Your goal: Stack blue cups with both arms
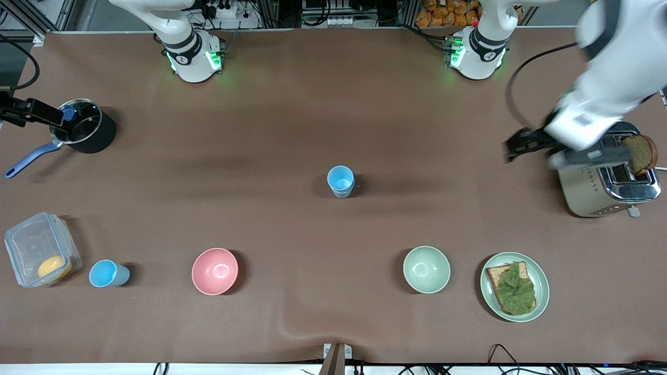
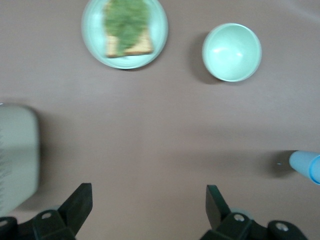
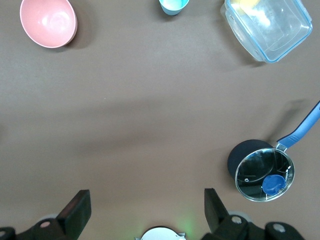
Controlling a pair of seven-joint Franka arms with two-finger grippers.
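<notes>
Both grippers' jaws are standing wide apart and holding nothing.

From the front, the left gripper (image 1: pixel 513 146) is hanging in the air over the table beside the toaster (image 1: pixel 607 190), near the edge at the left arm's end. A dark slice of bread (image 1: pixel 642 154) is sticking up out of the toaster. The right gripper is showing at the left edge of this view. Stacked blue cups (image 1: pixel 341 181) are standing at the middle of the table (image 1: pixel 292 114). A single cup (image 1: pixel 108 273) is standing upright near the front edge, just beside a clear box (image 1: pixel 39 250) at the right arm's end. A pink bowl (image 1: pixel 214 271) and a green bowl (image 1: pixel 426 269) are sitting along the same front edge, well apart. A plate (image 1: pixel 542 289) bearing toast (image 1: pixel 513 287) with green leaves is sitting beside the green bowl, toward the left arm's end. A lidded pot (image 1: pixel 83 133) is standing near the right arm's edge.

In the left wrist view, the left gripper (image 2: pixel 149 212) is showing spread fingers (image 2: pixel 80 205) over bare table, with the plate (image 2: pixel 92 42), green bowl (image 2: pixel 231 51) and part of a cup (image 2: pixel 306 166) around.

In the right wrist view, the right gripper (image 3: pixel 146 210) is hanging over bare table, fingers (image 3: pixel 77 207) spread, with the pot (image 3: pixel 264 174), pink bowl (image 3: pixel 48 22), box (image 3: pixel 270 27) and single cup (image 3: pixel 173 6) in sight.
</notes>
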